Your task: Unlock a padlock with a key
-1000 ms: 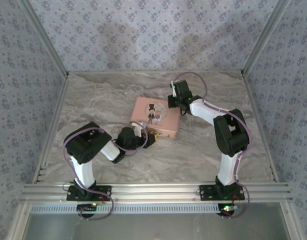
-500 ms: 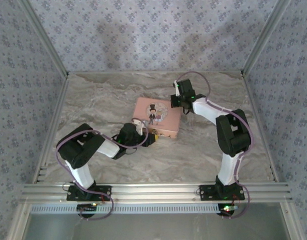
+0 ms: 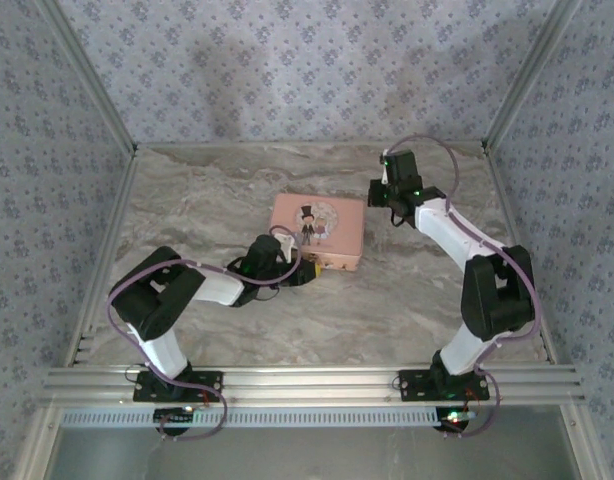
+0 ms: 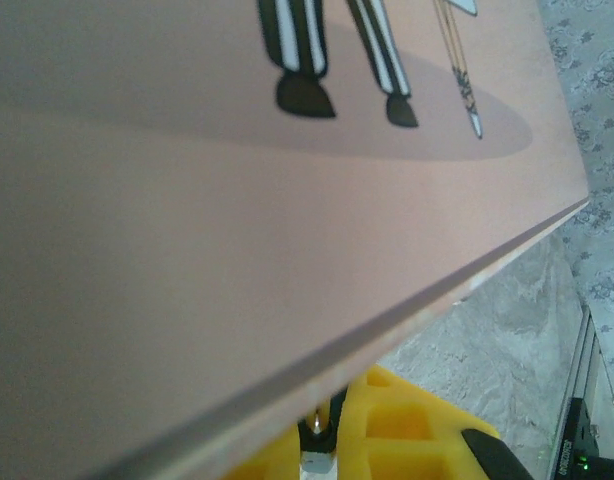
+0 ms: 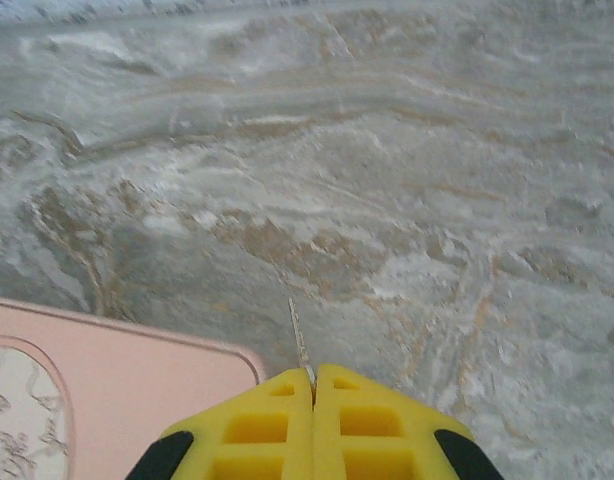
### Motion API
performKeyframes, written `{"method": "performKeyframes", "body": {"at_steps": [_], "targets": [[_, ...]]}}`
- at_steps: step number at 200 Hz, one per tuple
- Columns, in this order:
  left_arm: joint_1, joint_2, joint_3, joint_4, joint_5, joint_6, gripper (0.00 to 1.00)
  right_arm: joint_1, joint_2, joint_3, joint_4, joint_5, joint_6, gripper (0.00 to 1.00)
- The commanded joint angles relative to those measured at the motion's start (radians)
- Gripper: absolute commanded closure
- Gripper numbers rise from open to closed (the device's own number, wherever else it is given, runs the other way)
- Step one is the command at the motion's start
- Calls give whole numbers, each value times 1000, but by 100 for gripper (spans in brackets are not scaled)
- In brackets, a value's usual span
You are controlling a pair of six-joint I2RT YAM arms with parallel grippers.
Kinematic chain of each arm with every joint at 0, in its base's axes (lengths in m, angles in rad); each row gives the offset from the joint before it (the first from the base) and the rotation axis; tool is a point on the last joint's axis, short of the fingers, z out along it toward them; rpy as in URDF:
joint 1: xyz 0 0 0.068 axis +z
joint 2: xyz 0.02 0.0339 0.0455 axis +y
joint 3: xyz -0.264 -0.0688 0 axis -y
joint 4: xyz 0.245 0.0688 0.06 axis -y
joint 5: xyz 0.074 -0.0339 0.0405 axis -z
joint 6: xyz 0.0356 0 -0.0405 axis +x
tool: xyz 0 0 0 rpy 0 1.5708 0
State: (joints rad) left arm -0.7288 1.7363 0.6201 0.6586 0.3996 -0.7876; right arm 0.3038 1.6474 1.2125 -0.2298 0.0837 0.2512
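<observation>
Honestly, the right hand (image 5: 313, 374) is pinched flat shut on the key (image 5: 298, 336). Only a sliver pokes past the tips, over bare worktop (image 5: 457, 180) just beside a corner of the pink tin (image 5: 127, 385). A grip that thin could let it twist or drop the moment it pushes on anything. The left hand (image 4: 322, 425) is tucked right against the tin's edge and looks narrow around a shiny bit. Can't tell if that's the padlock. If it isn't held firm, the key would just shove it away.
</observation>
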Motion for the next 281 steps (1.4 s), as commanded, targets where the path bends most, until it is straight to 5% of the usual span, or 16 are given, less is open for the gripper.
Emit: {"method": "performKeyframes", "body": {"at_steps": [1, 48, 98, 213, 281], "targets": [[-11, -38, 51, -8, 11, -5, 100, 15, 12, -64, -45, 44, 40, 100], [-15, -18, 85, 9, 29, -82, 100, 35, 22, -89, -37, 55, 58, 100], [-15, -21, 167, -98, 36, -110, 100, 17, -176, -181, -59, 25, 65, 100], [5, 16, 244, -133, 117, -261, 100, -16, -718, -585, 162, -628, 205, 100], [8, 23, 237, -100, 158, -369, 100, -26, -766, -828, 463, -764, 425, 100]]}}
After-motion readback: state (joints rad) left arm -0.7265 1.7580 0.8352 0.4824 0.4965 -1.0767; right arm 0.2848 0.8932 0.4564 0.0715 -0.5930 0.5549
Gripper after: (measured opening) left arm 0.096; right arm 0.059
